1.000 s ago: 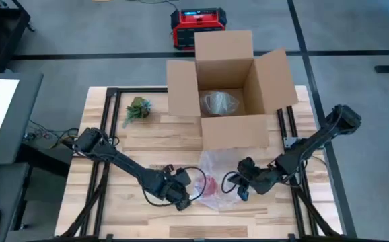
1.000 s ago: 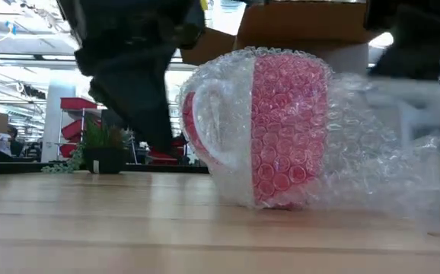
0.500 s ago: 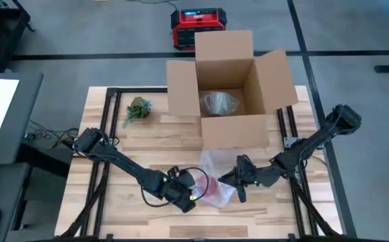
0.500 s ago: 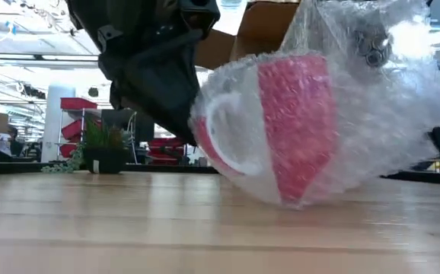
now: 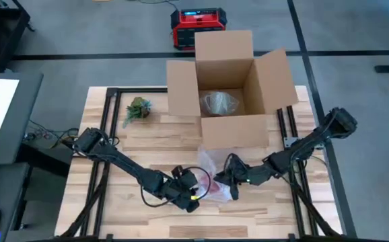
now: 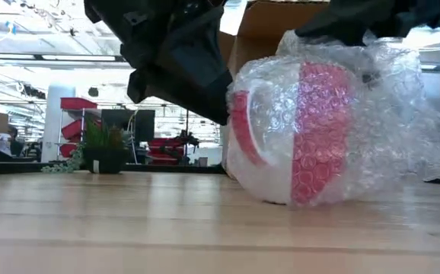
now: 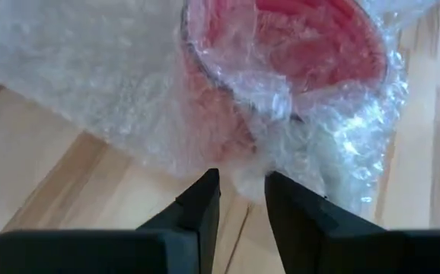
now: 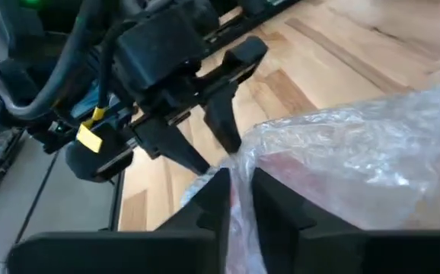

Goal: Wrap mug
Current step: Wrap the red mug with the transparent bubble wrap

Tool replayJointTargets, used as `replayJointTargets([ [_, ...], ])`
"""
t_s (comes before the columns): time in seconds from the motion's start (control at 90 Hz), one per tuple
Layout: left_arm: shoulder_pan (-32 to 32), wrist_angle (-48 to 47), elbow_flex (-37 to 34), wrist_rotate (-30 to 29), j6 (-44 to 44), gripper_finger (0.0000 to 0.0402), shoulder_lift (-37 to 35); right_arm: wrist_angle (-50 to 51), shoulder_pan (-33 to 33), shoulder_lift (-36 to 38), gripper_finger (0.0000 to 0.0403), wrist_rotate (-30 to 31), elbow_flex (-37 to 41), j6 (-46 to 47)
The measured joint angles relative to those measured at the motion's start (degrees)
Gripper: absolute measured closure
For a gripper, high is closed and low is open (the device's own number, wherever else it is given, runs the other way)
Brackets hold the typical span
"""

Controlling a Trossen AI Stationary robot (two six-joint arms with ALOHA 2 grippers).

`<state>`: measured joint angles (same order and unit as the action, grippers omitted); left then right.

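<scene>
A red and white mug (image 6: 319, 129) stands on the wooden table, covered in clear bubble wrap (image 6: 403, 114). In the high view it sits near the table's front, between both grippers (image 5: 210, 187). My left gripper (image 5: 193, 190) is at the mug's left side, open, holding no wrap. My right gripper (image 5: 228, 176) comes from the right, above the mug, shut on the wrap's upper part. The mug's open mouth (image 7: 296, 46) shows through the wrap in the left wrist view. My left gripper holds nothing between its two fingertips, low at the mug's side. The fingers slant down from the table's left. The wrap there lies against the mug. My right gripper pinches a gathered edge of the wrap (image 8: 240, 171) between its two fingers, coming from the table's right, above the mug. The wrap runs from the fingers down over the mug, which rests on the table.
An open cardboard box (image 5: 231, 101) stands behind the mug at the table's far middle, with a wrapped item (image 5: 219, 103) inside. A small potted plant (image 5: 137, 109) sits at the far left. A red device (image 5: 198, 27) lies on the floor beyond the table.
My right gripper has gone toward the table's left and over the mug, drawing the bubble wrap up and across it. The mug tipped for a moment and has settled again. My left gripper has moved right, in against the mug's side.
</scene>
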<state>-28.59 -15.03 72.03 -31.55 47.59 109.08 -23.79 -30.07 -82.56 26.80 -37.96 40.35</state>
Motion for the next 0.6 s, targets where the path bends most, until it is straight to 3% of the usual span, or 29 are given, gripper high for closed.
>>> replayJointTargets([
  [0.233, 1.19, 0.89, 0.00, -3.20, -0.99, 0.0315, 0.00, -1.15, -0.32, -1.17, 0.0249, -0.34, -0.57, -1.22],
  [0.356, 2.02, 3.03, 0.00, -3.73, -2.95, 0.0315, 0.00, -5.77, -0.17, -3.85, 0.0210, -5.04, -0.57, -3.69],
  [0.6, 2.50, 5.45, 0.02, -4.79, -5.81, 0.0315, 0.00, -11.44, 1.22, -6.41, 0.0175, -10.15, -0.59, -4.86],
])
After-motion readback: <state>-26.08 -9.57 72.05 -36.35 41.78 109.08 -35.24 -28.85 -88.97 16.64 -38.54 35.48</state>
